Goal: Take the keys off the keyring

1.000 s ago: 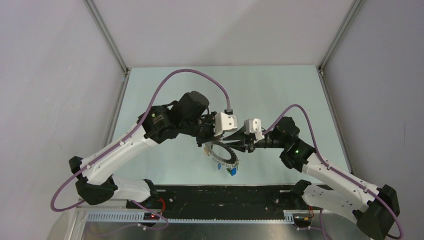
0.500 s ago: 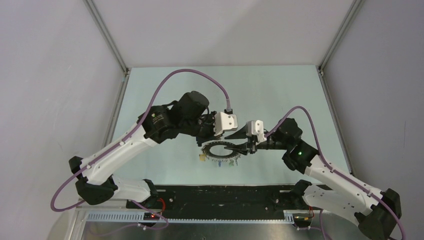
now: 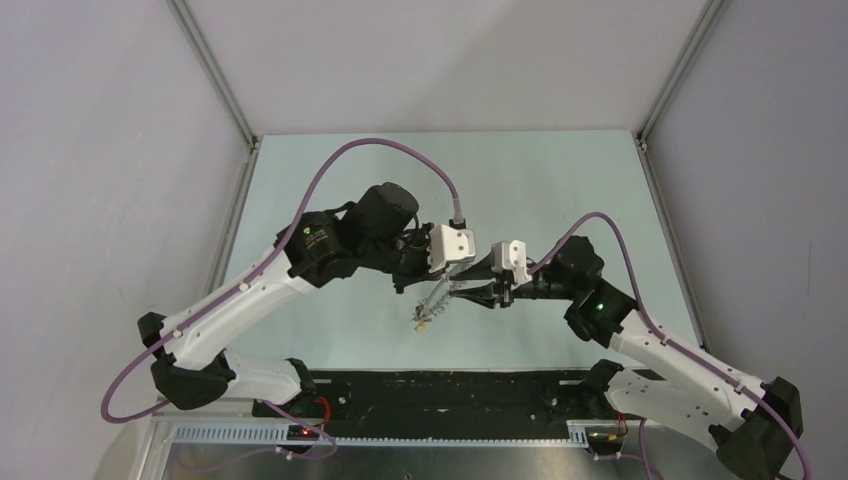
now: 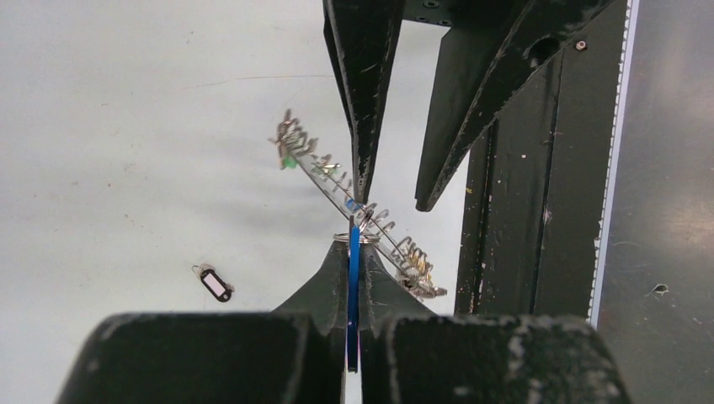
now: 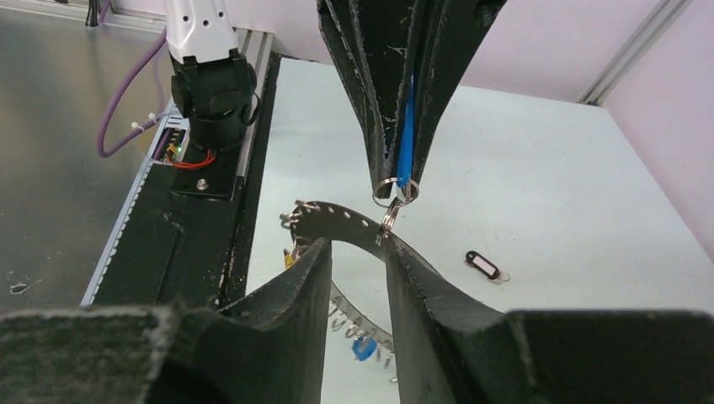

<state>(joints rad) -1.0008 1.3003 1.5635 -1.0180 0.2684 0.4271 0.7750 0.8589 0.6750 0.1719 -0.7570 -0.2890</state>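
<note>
The keyring (image 4: 324, 172) is a thin metal hoop hanging edge-on in the air, strung with small keys (image 5: 363, 348), one with a blue head. A green head (image 4: 288, 162) and a yellow one (image 5: 289, 257) also show. My left gripper (image 4: 353, 244) is shut on a flat blue tag (image 4: 353, 286), whose small split ring (image 5: 394, 192) links to the hoop. My right gripper (image 5: 358, 246) faces it with its fingers apart. The hoop's band (image 5: 337, 220) crosses just past its fingertips, and nothing is clamped between them. In the top view both grippers (image 3: 447, 283) (image 3: 472, 290) meet above the table's middle.
A small black tag (image 4: 215, 284) with a white label lies loose on the pale table (image 3: 330, 180). A black base strip (image 3: 440, 395) runs along the near edge. The left arm's base (image 5: 210, 76) and purple cable stand at the near left.
The keyring swung from lying open and nearly flat below the grippers to hanging tilted and edge-on. The right gripper's fingers shifted slightly at the hoop. The left gripper stayed shut on the blue tag.
</note>
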